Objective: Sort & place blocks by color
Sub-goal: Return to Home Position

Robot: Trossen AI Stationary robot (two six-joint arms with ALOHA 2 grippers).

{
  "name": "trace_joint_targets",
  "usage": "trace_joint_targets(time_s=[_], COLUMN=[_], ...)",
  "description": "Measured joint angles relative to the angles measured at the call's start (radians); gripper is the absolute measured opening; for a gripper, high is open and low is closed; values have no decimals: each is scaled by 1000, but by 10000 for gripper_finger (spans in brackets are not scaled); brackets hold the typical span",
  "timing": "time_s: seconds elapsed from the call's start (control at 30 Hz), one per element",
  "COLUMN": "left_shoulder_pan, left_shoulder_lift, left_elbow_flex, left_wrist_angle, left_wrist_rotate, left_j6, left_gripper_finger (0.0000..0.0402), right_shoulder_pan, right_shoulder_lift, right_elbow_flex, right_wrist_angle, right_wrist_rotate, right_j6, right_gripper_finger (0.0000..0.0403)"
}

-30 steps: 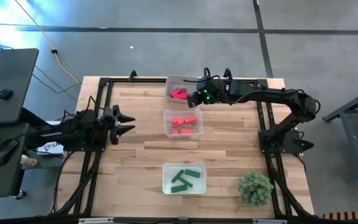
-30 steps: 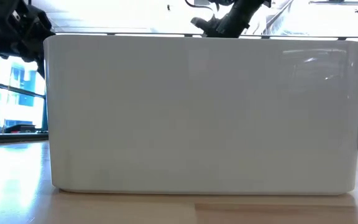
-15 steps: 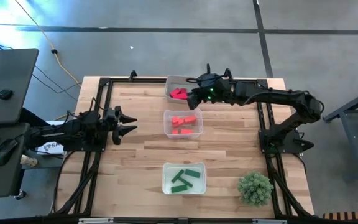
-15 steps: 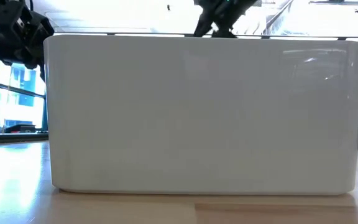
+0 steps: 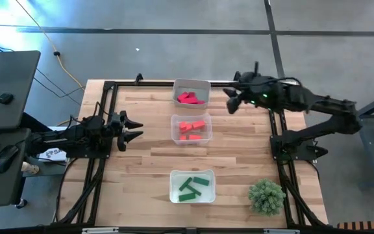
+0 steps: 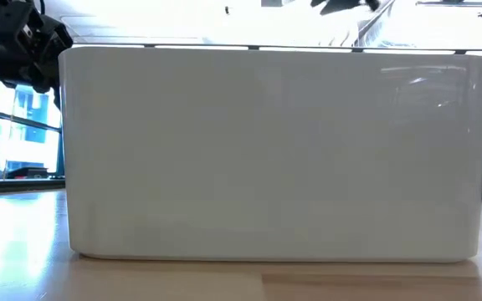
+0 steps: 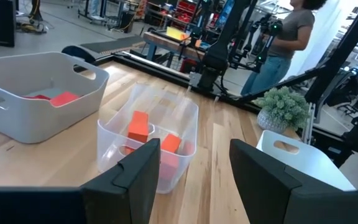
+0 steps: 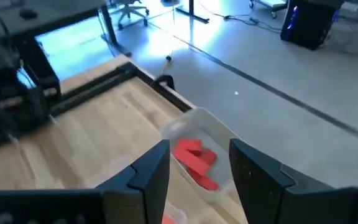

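**A:** Where are the blocks?

**B:** All in bins, set in a row down the middle of the table (image 5: 141, 162). The crimson-pink blocks (image 5: 187, 98) lie in the grey bin (image 5: 191, 82) at the far edge. The orange-red blocks (image 5: 192, 126) lie in the clear bin (image 5: 191, 116) at the centre. The green blocks (image 5: 192, 186) lie in the white bin (image 5: 192, 172) nearest the front.

**A:** And the right pincer?

**B:** The right pincer (image 5: 230, 101) hangs over the far right part of the table, just beside the grey bin but apart from it. Its wrist view shows the two fingers (image 8: 145, 177) spread with nothing between them, and the crimson-pink blocks lie beyond.

**A:** The left one?

**B:** The left pincer (image 5: 134, 129) waits over the left side of the table, pointing toward the clear bin. Its fingers are partly open and it grips nothing.

**A:** Anything else around?

**B:** A bushy plant (image 5: 266, 197) stands at the front right corner. In the low view the white bin's wall fills nearly everything. In the left wrist view a person (image 7: 288, 31) stands in the room beyond the table.
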Motion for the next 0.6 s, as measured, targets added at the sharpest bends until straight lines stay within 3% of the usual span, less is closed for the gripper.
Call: trace_joint_targets(time_s=[0.2,0.3,0.43,0.6], left_shoulder_pan=[0,0,0,0], left_shoulder_lift=[0,0,0,0], left_elbow_flex=[0,0,0,0], left_wrist_angle=[0,0,0,0], left_wrist_rotate=[0,0,0,0], left_j6=[0,0,0,0], left_gripper_finger=[184,184,184,184], right_shoulder_pan=[95,122,122,122], right_shoulder_lift=[-62,-126,-282,-481], right_elbow_flex=[-6,-98,-316,-556], right_wrist_angle=[-177,-171,-25,223], right_wrist_rotate=[75,107,72,-100], right_j6=[-16,-10,35,26], right_gripper_finger=[156,156,156,156])
